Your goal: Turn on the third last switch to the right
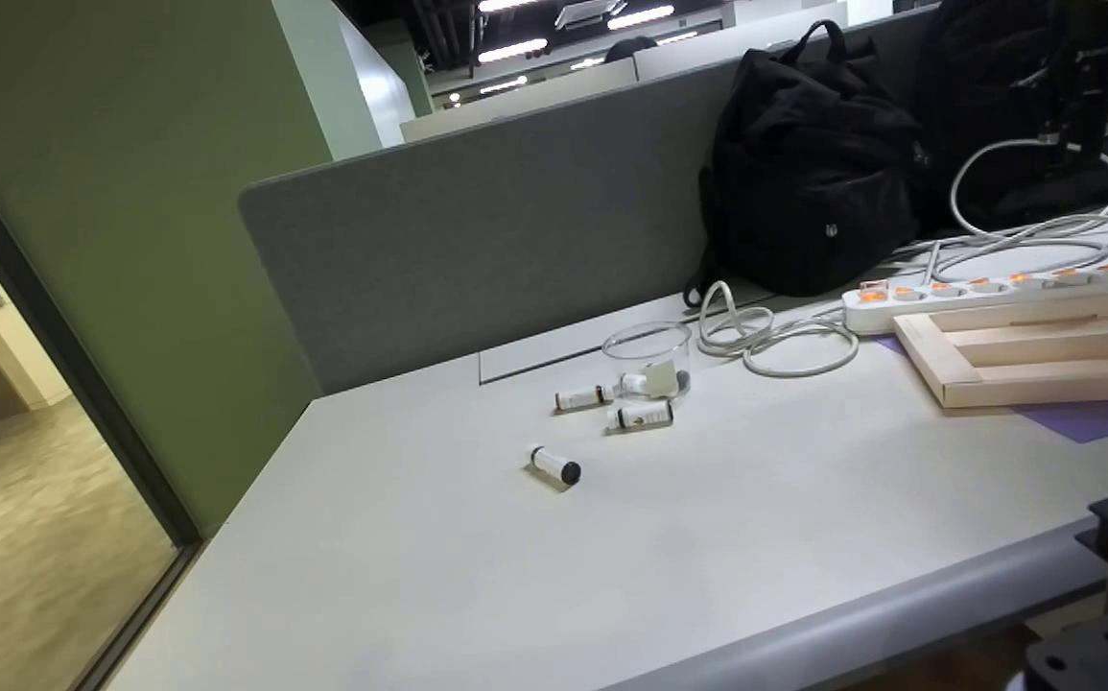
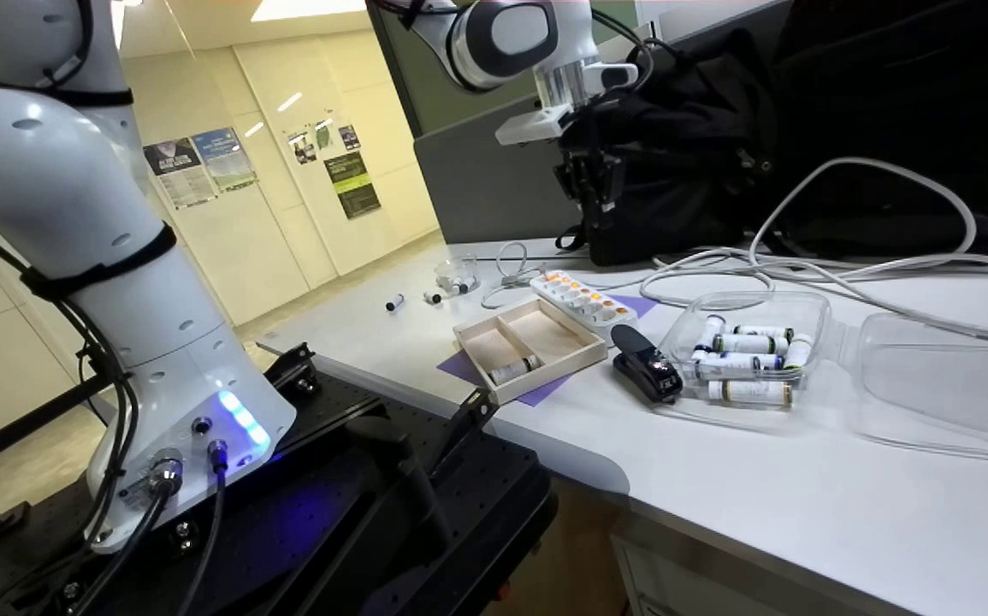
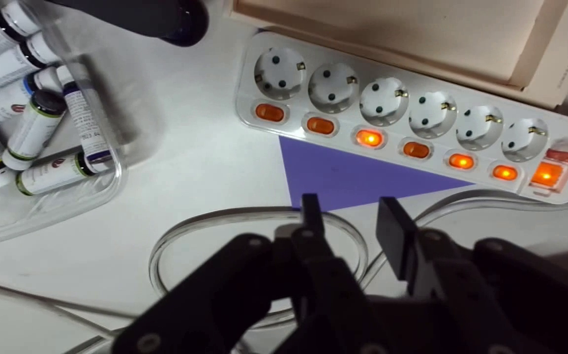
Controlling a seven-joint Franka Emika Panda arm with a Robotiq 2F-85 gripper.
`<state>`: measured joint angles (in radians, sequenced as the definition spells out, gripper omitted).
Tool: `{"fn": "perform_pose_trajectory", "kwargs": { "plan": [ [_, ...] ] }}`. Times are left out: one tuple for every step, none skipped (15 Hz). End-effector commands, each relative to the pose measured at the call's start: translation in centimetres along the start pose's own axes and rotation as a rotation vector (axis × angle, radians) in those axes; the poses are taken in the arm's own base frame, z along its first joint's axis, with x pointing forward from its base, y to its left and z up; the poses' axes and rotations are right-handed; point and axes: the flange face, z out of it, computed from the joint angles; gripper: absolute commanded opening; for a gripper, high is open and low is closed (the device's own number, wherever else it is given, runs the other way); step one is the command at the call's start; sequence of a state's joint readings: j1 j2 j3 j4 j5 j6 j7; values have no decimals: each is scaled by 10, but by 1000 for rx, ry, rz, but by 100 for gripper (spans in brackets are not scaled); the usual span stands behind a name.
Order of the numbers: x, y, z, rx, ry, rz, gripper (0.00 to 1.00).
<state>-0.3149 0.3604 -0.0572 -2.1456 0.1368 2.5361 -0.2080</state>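
Note:
The white power strip (image 3: 244, 101) lies diagonally across the upper right of the wrist view, with a row of orange rocker switches along its near edge. From the left, two switches are dark, the next to them is lit (image 3: 369, 138), then comes one dark switch (image 3: 416, 149). Two lit switches (image 3: 461, 161) and a larger lit square switch (image 3: 547, 174) follow to its right. The strip also shows in both exterior views (image 1: 1004, 298) (image 2: 583, 304). My gripper (image 3: 350, 201) is open and empty, its fingertips apart from the strip. In an exterior view the gripper (image 2: 596, 205) hangs above the table.
A wooden tray (image 3: 534, 49) lies along the strip's far side over purple paper (image 3: 343, 172). A clear box (image 3: 114, 182) of small bottles and a black stapler-like object (image 3: 185, 22) are left. White cables (image 3: 205, 216) loop beneath the gripper. A black backpack (image 2: 699, 162) stands behind.

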Motion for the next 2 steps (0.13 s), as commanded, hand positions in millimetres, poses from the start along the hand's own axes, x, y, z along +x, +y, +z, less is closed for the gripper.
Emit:
{"fn": "perform_pose_trajectory", "kwargs": {
  "plan": [
    [0, 0, -2, -1, 2, 0, 43],
    [0, -1, 1, -1, -1, -2, 49]
  ]
}}
